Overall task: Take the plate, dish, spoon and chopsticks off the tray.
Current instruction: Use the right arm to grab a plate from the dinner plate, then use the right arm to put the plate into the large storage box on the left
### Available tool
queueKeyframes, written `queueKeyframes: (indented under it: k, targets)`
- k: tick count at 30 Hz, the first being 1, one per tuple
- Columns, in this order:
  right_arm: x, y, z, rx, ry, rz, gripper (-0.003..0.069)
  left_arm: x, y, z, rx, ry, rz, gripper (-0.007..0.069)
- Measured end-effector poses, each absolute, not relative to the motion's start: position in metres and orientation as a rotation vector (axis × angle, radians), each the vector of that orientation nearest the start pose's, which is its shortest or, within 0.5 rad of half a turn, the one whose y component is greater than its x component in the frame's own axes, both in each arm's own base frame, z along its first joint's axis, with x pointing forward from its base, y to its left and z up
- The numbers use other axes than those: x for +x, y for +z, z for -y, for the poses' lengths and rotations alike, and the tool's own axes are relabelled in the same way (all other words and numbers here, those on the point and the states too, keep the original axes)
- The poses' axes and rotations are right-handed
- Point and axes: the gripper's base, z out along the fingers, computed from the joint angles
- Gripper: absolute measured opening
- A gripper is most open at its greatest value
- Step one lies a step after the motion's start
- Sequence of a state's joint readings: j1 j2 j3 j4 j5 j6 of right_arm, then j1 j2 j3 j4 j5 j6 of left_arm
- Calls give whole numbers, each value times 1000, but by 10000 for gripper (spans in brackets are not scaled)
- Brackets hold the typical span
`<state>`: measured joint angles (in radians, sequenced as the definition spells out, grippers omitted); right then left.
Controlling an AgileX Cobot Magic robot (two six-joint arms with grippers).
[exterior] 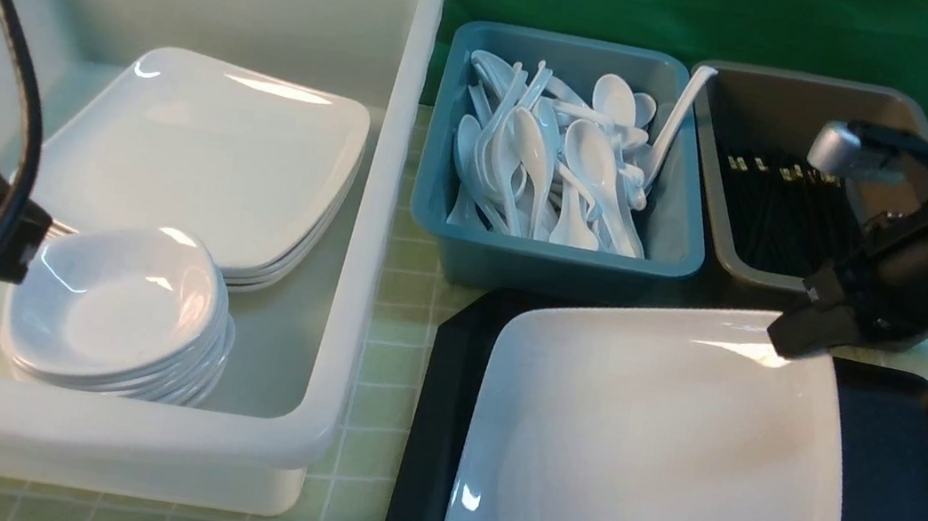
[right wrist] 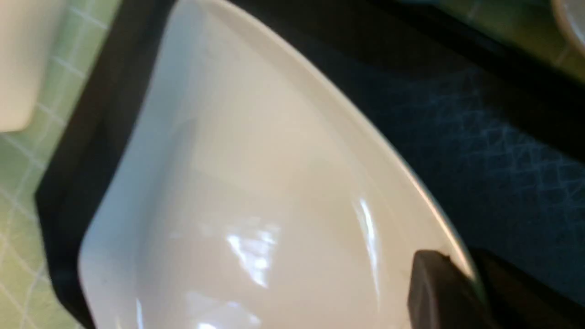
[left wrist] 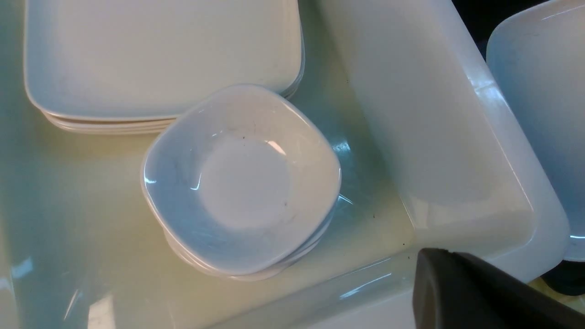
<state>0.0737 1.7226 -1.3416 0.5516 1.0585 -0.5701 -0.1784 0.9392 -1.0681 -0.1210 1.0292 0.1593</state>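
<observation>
Your right hand (exterior: 785, 339) gripped the plate (exterior: 652, 465) by its far corner rim, probably the only purchase on so shallow a piece; the plate was held up above the tray (exterior: 908, 498). Your left hand (exterior: 26, 252) hovered closed and empty above the white tub (exterior: 383, 196).

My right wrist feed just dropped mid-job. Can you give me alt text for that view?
The right gripper pinches the rim of the plate, one finger inside and one outside. The glossy white plate fills most of the view, over the black tray, with green checked cloth showing beyond the tray.
</observation>
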Motion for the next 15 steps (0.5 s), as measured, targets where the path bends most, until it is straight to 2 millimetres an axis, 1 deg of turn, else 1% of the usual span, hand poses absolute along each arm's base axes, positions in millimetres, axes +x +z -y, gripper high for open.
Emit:
queueKeyframes:
  k: [2,4,7,9,10,11,13,15]
  targets:
    - [338,283,-71,-601,607,-2641,31,163,384,39,373,-161,-2342,-15]
    - [332,295,-74,-615,591,-2601,30,164,385,39,369,-161,-2330,-15]
    - [322,316,-75,-617,557,-2527,29,165,386,39,365,-156,-2313,-15]
    - [320,321,-75,-618,547,-2511,29,166,386,39,364,-156,-2308,-15]
    - [315,333,-74,-616,526,-2478,29,166,386,39,363,-156,-2304,-15]
    - [315,335,-74,-617,521,-2474,29,166,386,39,363,-156,-2303,-15]
    - [310,359,-72,-616,480,-2409,31,166,387,39,358,-157,-2299,-15]
    - [309,368,-72,-616,472,-2383,31,167,387,39,348,-157,-2298,-15]
